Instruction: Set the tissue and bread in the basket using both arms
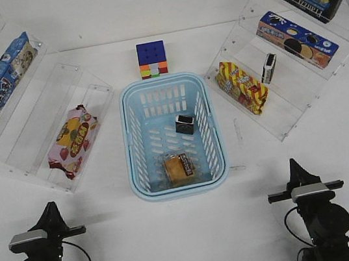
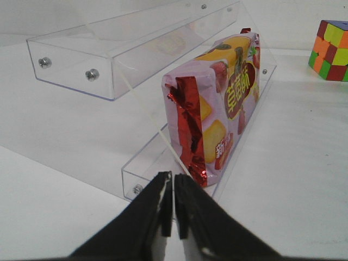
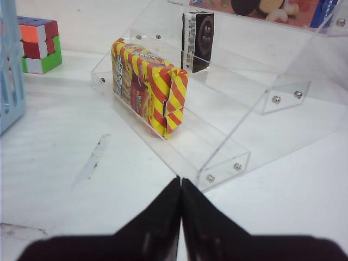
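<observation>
My left fingers (image 2: pixel 173 209) are pressed together with nothing between them, and my right fingers (image 3: pixel 180 209) are also clenched on nothing. Both arms stand at the near edge of the white surface (image 1: pixel 309 150), well apart from the basket (image 1: pixel 145 188).

The light-blue basket sits in the middle of the surface. Inside it, the bread (image 1: pixel 178 169) in its clear wrap lies on the slotted bottom near the front wall. The tissue (image 1: pixel 185 125), a small black pack, lies further back in the same basket, toward its right side, apart from the bread.

Just behind the basket stands a colored cube (image 1: pixel 152 59). On the left, a pink snack bag (image 1: pixel 72 140) rests on the lowest step of a clear shelf (image 1: pixel 27 136); my left wrist camera looks at it closely. On the right shelf (image 1: pixel 291 96), a red-and-yellow bag (image 1: pixel 241 86) stands on the lowest step, and a second small black pack (image 1: pixel 269 68) stands upright one step above it.
</observation>
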`<state>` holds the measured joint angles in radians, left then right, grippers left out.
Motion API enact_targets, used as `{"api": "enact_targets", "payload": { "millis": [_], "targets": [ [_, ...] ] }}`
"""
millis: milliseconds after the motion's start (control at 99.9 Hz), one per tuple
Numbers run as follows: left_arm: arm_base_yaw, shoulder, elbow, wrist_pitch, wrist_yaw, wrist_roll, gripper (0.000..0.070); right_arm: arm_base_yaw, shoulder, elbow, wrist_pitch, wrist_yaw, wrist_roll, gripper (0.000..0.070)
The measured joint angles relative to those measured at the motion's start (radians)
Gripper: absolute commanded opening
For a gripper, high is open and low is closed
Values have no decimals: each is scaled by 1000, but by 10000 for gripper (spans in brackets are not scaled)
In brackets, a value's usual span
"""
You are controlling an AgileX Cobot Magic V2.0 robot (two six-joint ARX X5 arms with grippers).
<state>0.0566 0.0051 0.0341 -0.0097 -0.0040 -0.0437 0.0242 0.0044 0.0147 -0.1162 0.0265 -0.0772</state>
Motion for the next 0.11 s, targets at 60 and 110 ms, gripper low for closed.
{"api": "enact_targets", "payload": {
  "millis": [60,110],
  "targets": [
    [0,0,0,0,0,0,1,0,0,0,0,0,0,0],
    [0,0,0,0,0,0,1,0,0,0,0,0,0,0]
  ]
}}
